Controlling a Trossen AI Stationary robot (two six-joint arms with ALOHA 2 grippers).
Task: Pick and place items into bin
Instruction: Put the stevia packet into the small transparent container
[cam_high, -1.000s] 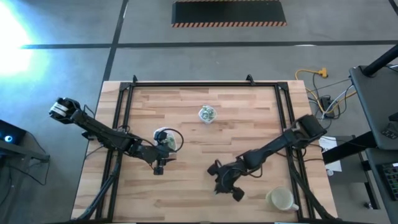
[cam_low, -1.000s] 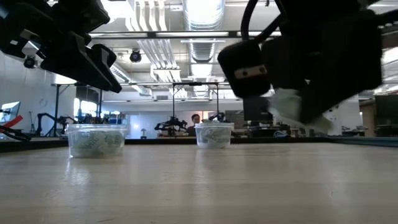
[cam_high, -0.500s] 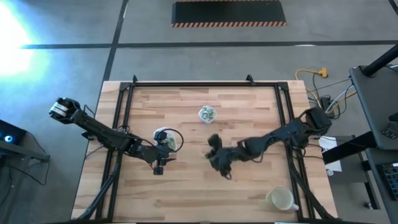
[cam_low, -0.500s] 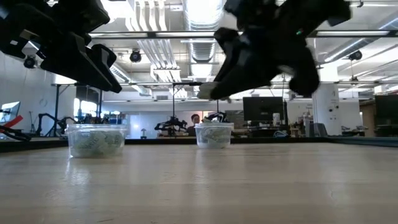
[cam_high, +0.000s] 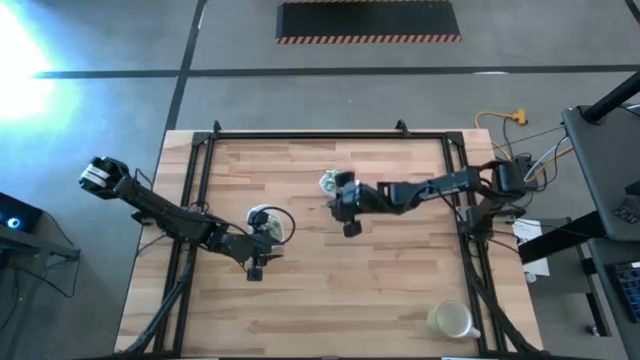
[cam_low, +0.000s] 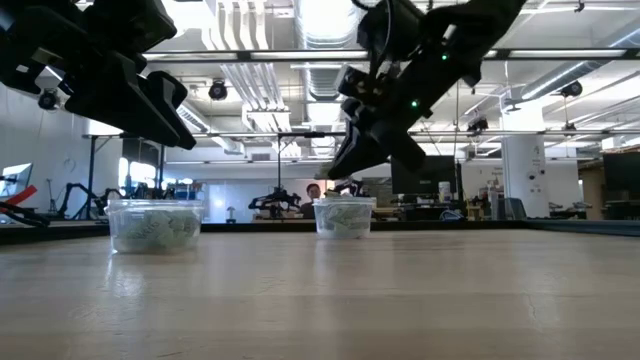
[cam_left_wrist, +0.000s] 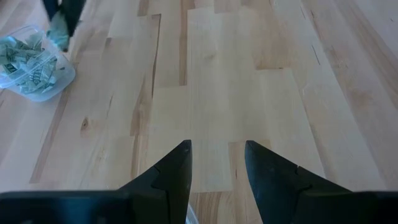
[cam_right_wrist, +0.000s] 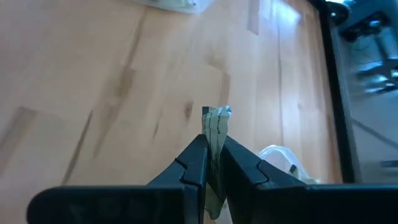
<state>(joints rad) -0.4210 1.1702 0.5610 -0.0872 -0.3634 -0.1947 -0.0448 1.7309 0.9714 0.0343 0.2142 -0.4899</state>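
Carrying one wrapped piece (cam_right_wrist: 215, 124) pinched in its narrow jaws, the right gripper (cam_high: 349, 203) hangs just beside the far tub (cam_high: 331, 183); centre it over the rim before releasing. Left gripper (cam_high: 256, 268) waits by the left tub (cam_high: 266, 224), jaws apart, empty. Whether the piece clears the rim is hard to judge.

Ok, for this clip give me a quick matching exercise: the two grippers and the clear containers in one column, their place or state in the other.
Things:
1. left gripper
2. right gripper
3. container at the table's far middle
4. container at the table's left side

States:
A. pinching a wrapped piece
B. open, holding nothing
C. left gripper just beside it
D. right gripper just beside it

Pairs: 1-B, 2-A, 3-D, 4-C
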